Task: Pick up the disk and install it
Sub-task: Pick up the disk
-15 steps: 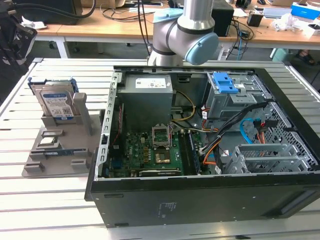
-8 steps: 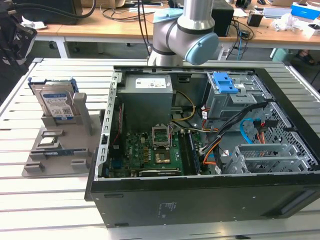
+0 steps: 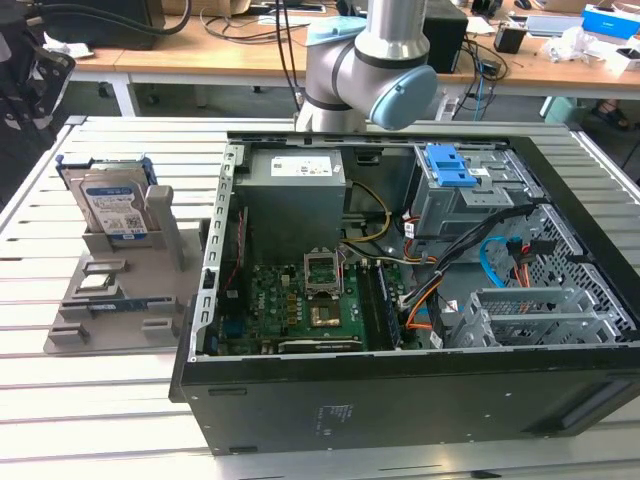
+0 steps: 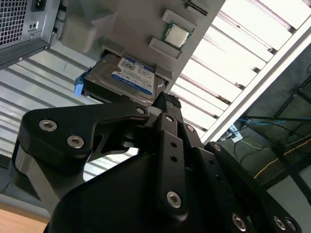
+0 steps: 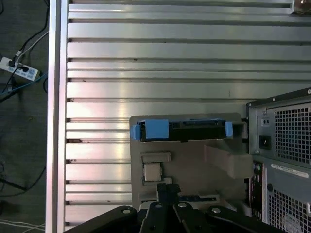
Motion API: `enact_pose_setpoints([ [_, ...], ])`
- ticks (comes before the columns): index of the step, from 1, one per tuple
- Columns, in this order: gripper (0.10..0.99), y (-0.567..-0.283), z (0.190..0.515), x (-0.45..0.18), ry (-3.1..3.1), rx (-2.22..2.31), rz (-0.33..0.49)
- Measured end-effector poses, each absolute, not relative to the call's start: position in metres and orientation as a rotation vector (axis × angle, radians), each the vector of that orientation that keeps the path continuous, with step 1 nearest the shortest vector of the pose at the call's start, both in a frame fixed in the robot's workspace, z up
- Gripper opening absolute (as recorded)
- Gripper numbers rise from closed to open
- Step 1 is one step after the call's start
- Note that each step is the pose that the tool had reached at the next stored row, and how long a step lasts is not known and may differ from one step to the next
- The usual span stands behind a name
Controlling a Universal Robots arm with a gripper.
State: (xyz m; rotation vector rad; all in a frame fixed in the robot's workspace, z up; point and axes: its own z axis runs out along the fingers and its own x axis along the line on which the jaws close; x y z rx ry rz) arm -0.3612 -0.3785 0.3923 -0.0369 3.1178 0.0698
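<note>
One disk (image 3: 115, 205) is in question. In the exterior view it stands on edge in a grey holder (image 3: 172, 238) toward the bench (image 3: 120, 420) edge at the exterior view's left, just beside the open computer case (image 3: 400, 410) and outside it. Pick-up is judged not yet done and installation not begun. A processor chip (image 3: 100, 283) lies on the holder's base near the disk. Inside the case, a blue latch (image 3: 448, 165) tops one drive bay, and a bare metal cage (image 3: 545, 318) sits toward the case's corner at the exterior view's right. Loose cables (image 3: 478, 235) run between them and could foul an approach, as could the case wall beside the holder. The arm (image 3: 370, 70) rises behind the case. In the second wrist view the gripper (image 4: 164, 99) lines up toward the disk (image 4: 129, 77), which sits in the holder's slot; whether the gripper is wide or narrow cannot be told. In the first wrist view the gripper (image 5: 165, 190) hangs over the holder's (image 5: 194, 165) end away from the disk (image 5: 184, 130), with the chip (image 5: 153, 171) between them.
</note>
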Motion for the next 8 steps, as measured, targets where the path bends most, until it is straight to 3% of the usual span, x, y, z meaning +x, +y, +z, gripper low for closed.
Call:
enact_pose_setpoints([
  [8,0.106,-0.3785,0.3923,-0.3612,3.104,-0.334,0.072],
])
